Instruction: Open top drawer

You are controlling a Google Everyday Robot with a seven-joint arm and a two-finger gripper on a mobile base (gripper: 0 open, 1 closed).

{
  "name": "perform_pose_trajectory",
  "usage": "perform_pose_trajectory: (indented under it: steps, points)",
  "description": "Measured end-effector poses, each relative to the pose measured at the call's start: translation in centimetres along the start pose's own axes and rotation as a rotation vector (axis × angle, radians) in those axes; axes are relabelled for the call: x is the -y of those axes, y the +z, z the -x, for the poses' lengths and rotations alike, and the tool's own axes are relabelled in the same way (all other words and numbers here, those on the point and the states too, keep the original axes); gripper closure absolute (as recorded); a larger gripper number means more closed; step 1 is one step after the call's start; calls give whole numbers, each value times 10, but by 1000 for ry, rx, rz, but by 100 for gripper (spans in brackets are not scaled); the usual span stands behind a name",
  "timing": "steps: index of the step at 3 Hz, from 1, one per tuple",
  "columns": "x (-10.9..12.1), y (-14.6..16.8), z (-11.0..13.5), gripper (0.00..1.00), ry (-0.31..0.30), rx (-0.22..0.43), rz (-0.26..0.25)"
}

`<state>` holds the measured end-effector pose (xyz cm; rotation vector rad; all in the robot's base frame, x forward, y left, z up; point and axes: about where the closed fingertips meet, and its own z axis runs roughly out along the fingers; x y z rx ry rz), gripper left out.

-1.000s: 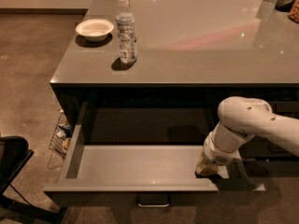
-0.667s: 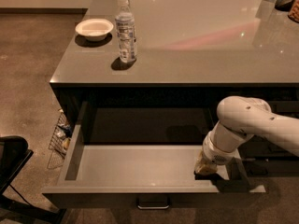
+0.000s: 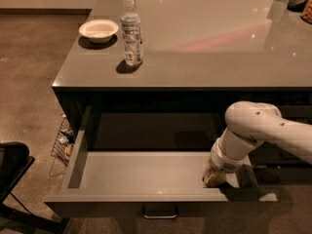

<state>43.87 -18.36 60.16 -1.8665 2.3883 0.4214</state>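
Note:
The top drawer (image 3: 136, 172) stands pulled far out from under the counter. Its shallow light grey interior shows and holds nothing I can see. Its small bar handle (image 3: 159, 212) shows at the centre of the dark front, at the bottom of the view. My gripper (image 3: 215, 178) hangs from the white arm (image 3: 253, 130) at the drawer's right end, down inside it near the front right corner.
A grey countertop (image 3: 204, 38) lies above the drawer. On it stand a clear water bottle (image 3: 131, 31) and a white bowl (image 3: 98, 30) at the left. A wire rack (image 3: 62, 143) hangs on the cabinet's left side. A dark chair (image 3: 12, 172) stands at the lower left.
The arm and gripper have shifted very slightly left inside the drawer. The drawer stays pulled out.

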Motion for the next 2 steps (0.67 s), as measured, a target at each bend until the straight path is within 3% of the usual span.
perform_pose_trajectory:
  steps: [1,2]
  points:
    - [-1,1,0,0,-1,-1,3]
    - [-1,1,0,0,-1,-1,4]
